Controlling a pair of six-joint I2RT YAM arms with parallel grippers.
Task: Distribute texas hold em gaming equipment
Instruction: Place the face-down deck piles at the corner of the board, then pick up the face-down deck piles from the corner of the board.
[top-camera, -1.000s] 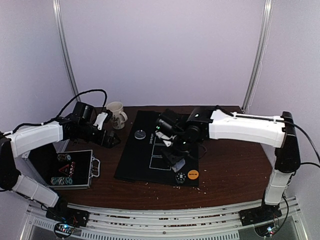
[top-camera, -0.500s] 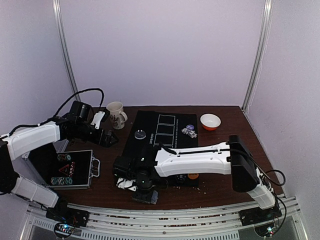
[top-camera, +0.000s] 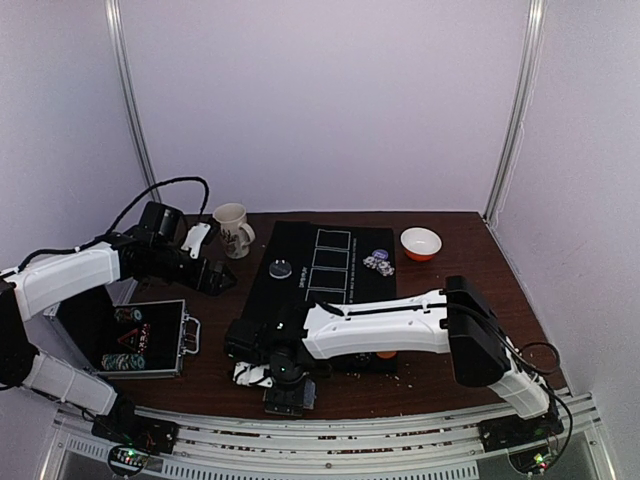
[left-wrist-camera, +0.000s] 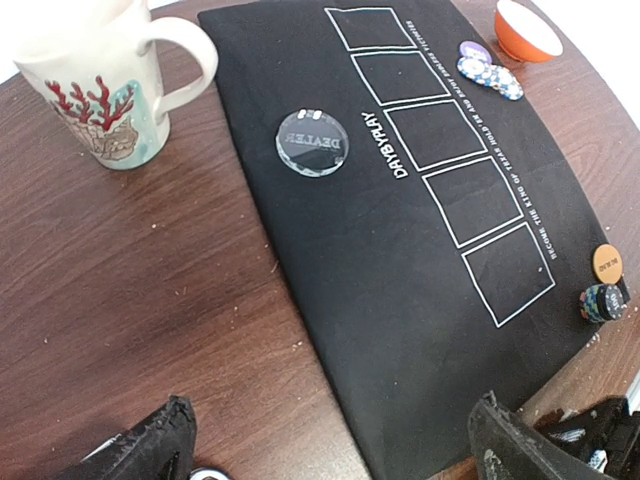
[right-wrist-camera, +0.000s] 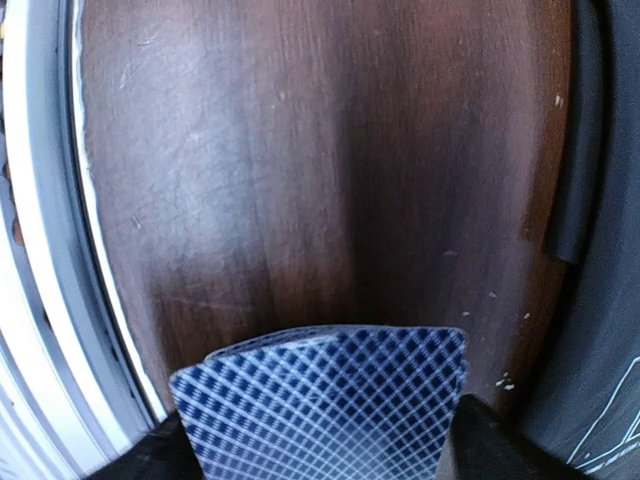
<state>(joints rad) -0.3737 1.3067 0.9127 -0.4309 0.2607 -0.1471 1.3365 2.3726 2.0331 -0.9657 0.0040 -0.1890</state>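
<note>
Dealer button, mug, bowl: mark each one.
dealer button (left-wrist-camera: 312, 143), left wrist view, centre of its clear face.
mug (left-wrist-camera: 100, 105), left wrist view, its patterned side.
bowl (left-wrist-camera: 520, 40), left wrist view, its orange outer wall.

Both arms had smooth white shells over black joints and bases, a thin black cable (top-camera: 160, 186) looped above the left arm (top-camera: 70, 275), the right arm (top-camera: 380, 325) had a boxy black elbow, and the left pincer (left-wrist-camera: 335, 445) showed blunt matte-black fingers (left-wrist-camera: 150, 450).
</note>
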